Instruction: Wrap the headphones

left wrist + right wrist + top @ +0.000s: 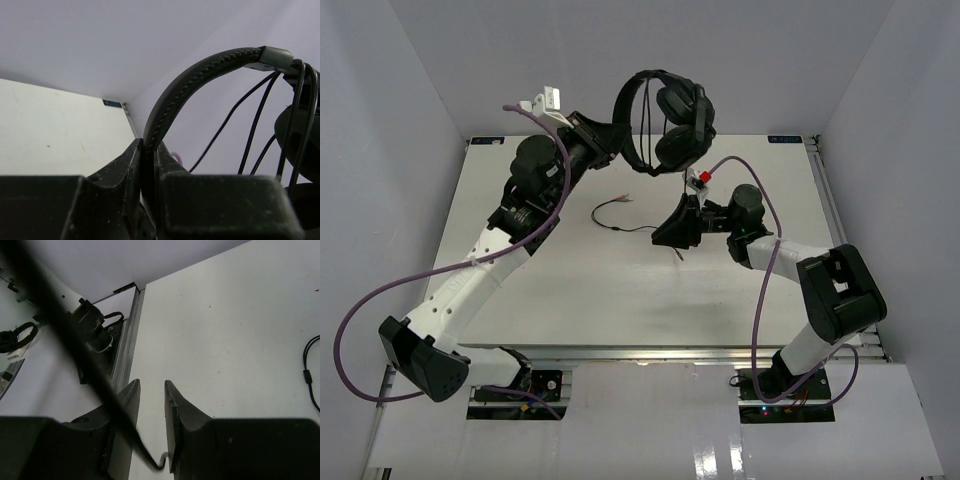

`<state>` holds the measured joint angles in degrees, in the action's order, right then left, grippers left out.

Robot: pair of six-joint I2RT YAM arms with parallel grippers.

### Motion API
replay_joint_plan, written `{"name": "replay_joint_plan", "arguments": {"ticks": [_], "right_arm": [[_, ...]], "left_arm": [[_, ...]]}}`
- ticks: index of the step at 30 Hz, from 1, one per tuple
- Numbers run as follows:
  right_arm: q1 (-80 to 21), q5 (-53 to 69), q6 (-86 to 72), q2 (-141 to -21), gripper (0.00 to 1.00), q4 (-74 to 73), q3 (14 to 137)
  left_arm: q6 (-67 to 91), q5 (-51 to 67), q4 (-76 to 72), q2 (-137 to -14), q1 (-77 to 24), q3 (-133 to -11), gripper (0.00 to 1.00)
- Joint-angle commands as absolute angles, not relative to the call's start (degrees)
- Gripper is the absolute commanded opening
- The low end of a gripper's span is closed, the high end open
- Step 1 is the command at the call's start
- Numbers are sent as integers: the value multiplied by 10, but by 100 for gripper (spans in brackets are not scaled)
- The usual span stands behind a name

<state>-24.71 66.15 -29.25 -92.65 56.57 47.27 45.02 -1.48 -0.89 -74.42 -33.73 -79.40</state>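
White table below. Headphones aloft over the far edge, headband clamped in the left gripper, earcups hanging to its right. Right gripper low near mid-table, jaws apart, with thin cord slanting across them and more lying slack on the surface.

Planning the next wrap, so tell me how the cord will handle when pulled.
Probably floppy: the cord lies in loose curves on the table. Likely light, as it is thin. It may slip, running loose past the right gripper's parted jaws.
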Motion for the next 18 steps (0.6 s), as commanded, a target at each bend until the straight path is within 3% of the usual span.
{"name": "replay_joint_plan", "arguments": {"ticks": [1,5,10,12,15,18], "right_arm": [[-245,668,-266,-887,32,588,439],[-247,671,-267,-877,29,586,425],[-251,664,-245,-861,8,551,414],[-255,658,-202,-845,8,511,412],[-265,628,-96,-811,8,343,414],[-300,512,118,-762,8,130,462]], "left_arm": [[505,-159,-29,-702,-333,-820,0],[514,-165,-49,-704,-330,-820,0],[508,-199,-53,-708,-323,-839,0],[491,-218,-46,-718,-319,-857,0],[462,-271,-47,-733,-301,-879,0],[411,-305,-53,-773,-291,-903,0]]}}
